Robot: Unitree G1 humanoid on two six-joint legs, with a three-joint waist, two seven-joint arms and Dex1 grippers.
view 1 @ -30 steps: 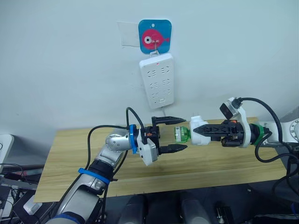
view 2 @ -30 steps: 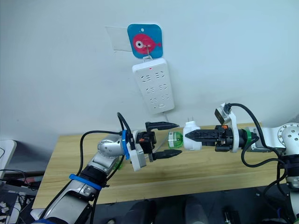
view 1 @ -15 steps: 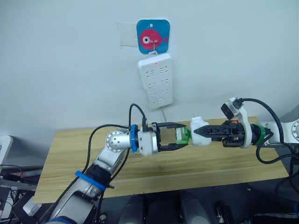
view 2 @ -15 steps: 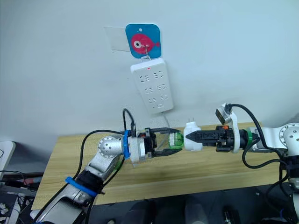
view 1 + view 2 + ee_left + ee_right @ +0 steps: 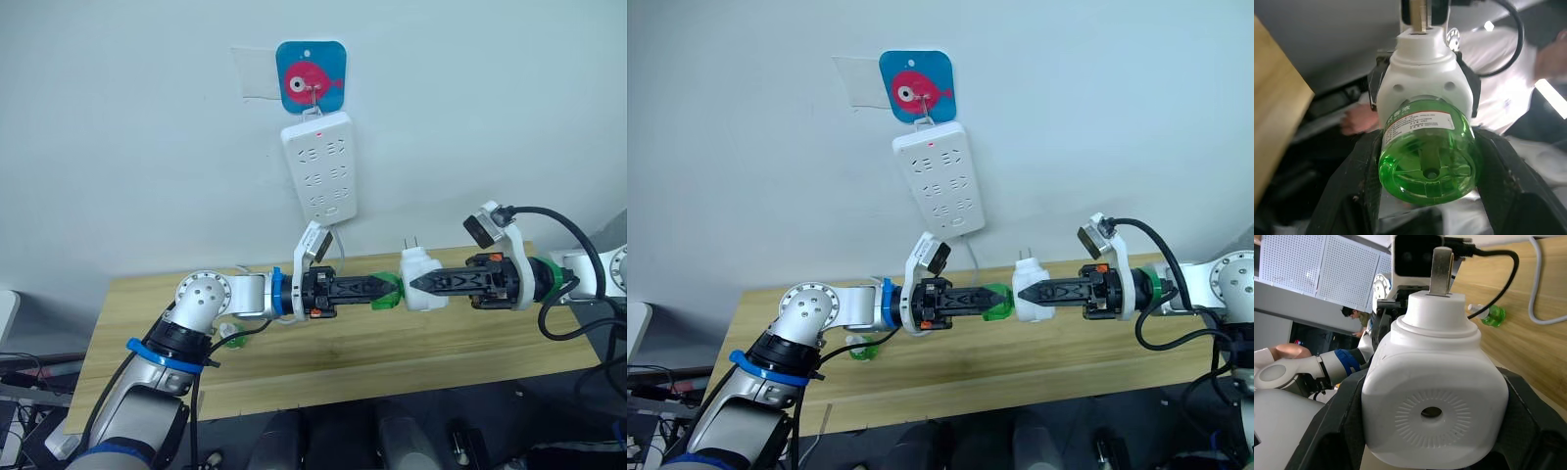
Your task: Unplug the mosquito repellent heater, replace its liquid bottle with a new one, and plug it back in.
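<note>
The mosquito repellent heater [image 5: 421,292] hangs in the air above the wooden table [image 5: 147,323], held sideways between the two grippers, its two metal prongs [image 5: 411,244] pointing up and its green liquid bottle [image 5: 1426,151] sticking out toward the robot's left. The right gripper [image 5: 423,286] is clamped on the heater's white body, one black finger on each side (the right wrist view shows the round vented face [image 5: 1432,412] between them). Directly facing it, fingertip to fingertip, the left gripper [image 5: 384,291] is closed narrow around the green bottle, which is seated in the heater's base; in the left wrist view the bottle's printed label and ribbed bottom sit between the black fingers [image 5: 1352,196].

Behind the left gripper's wrist, on the tabletop near the left forearm, lies a second small green bottle with a white cap [image 5: 231,335], well apart from the one being held.

Above and behind both grippers, a white multi-socket power strip [image 5: 318,166] hangs upright on the wall from a hook on a blue square plaque with a pink fish [image 5: 312,79]; a small red light shows near the strip's top, and its white cable [image 5: 345,253] drops toward the table behind the left gripper.

In the right wrist view, a person [image 5: 1354,313] stands in the background beyond the left arm.
</note>
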